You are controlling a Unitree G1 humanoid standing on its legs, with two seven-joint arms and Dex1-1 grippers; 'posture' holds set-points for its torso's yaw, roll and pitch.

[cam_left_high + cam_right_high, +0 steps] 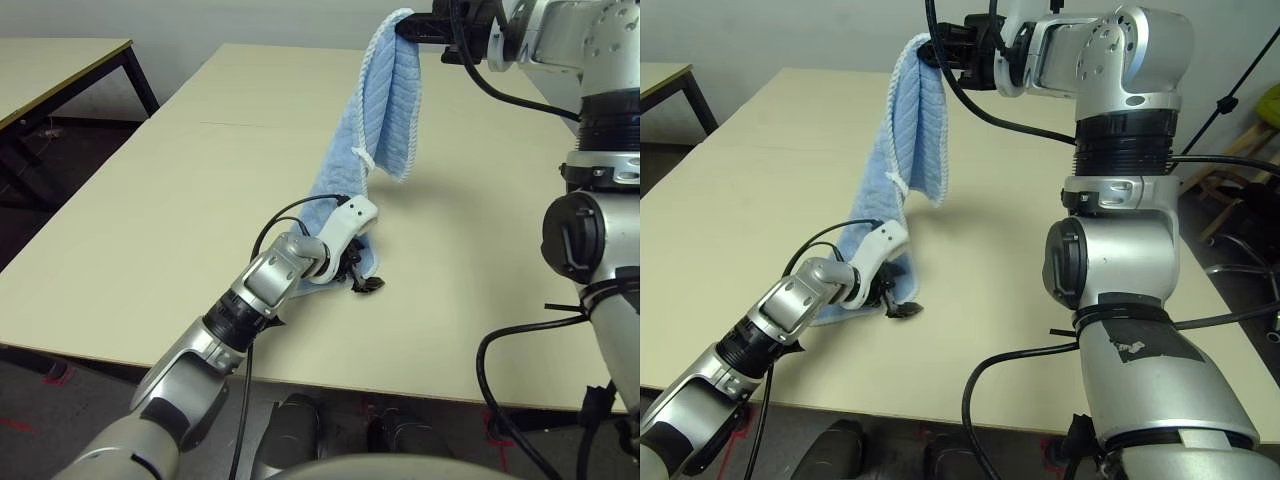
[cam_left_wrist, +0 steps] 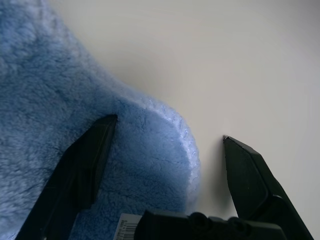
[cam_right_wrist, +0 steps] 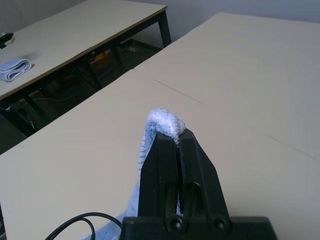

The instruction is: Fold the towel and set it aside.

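While its lower end lies on the beige table, the light blue terry cloth towel is held aloft, clenched in the right gripper. The left gripper is spread wide around the towel's lower corner. A white barcode label is seen there, its print unreadable.

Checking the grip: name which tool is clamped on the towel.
The right tool, raised high, pinches the towel; the left tool stands open at its lower end.

The light blue terry cloth towel hangs from the right hand, which pinches its top corner high above the pale beige desk. Its lower end trails onto the desk, where the left hand rests at the cloth's edge.
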